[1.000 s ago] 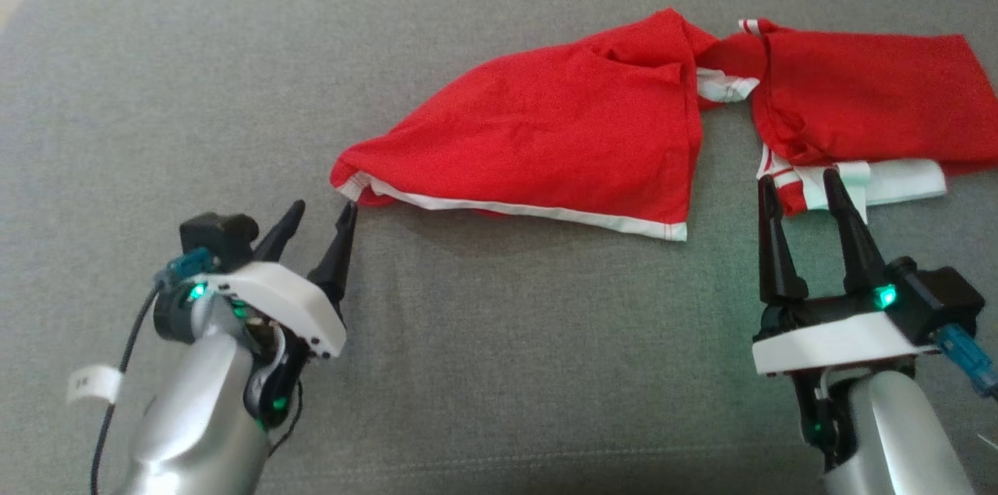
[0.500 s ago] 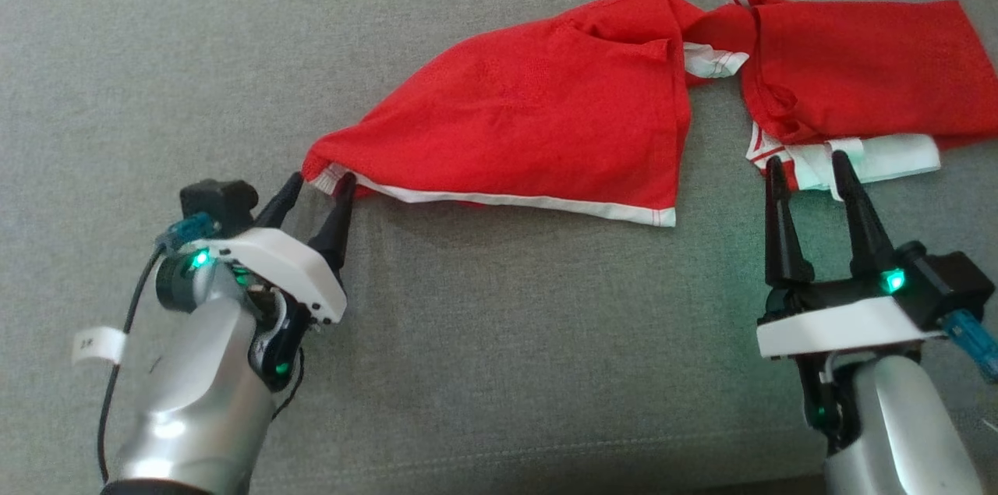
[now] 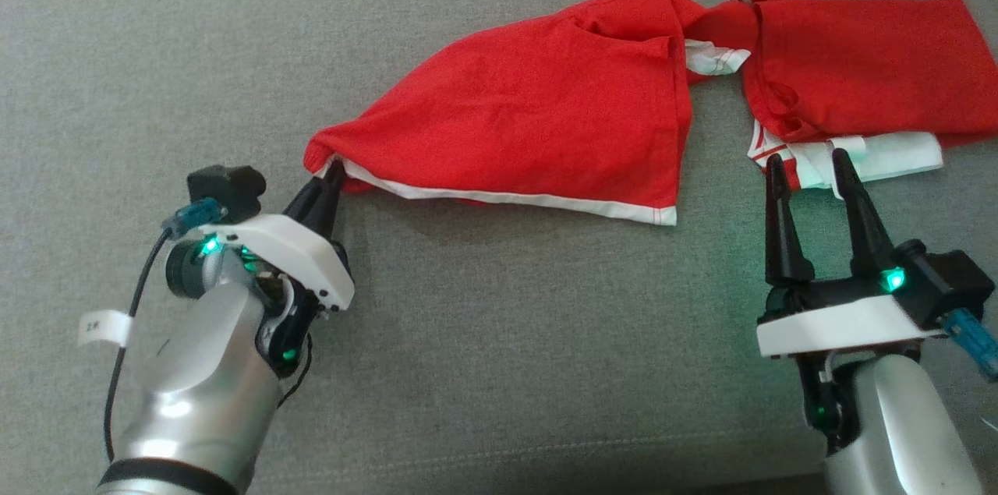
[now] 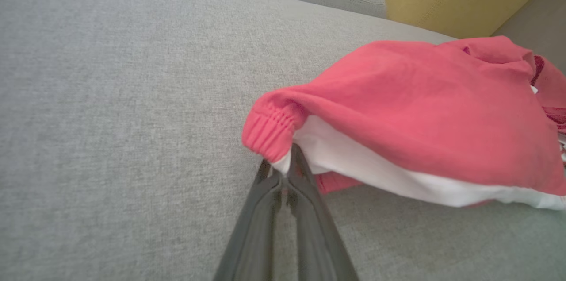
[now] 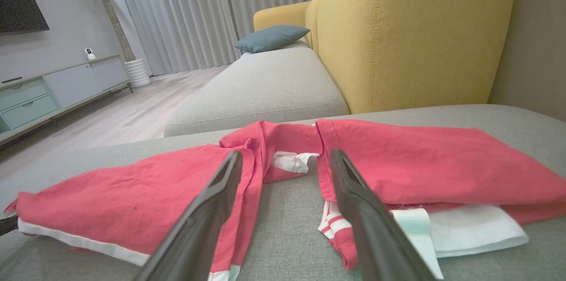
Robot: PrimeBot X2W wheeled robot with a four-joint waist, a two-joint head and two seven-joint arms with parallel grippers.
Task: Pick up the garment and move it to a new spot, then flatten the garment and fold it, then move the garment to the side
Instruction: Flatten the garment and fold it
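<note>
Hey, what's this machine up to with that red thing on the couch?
A robot is working on a red garment lying rumpled on a grey cushion. Its left claw is pinched shut on the garment's left corner. Its right claw stands open at the white-trimmed edge on the other side, gripping nothing.

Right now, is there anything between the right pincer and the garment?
Nothing but bare grey cushion: in the head view the open right pincer has its tips at the white-striped edge of the garment; the right wrist view agrees.
</note>
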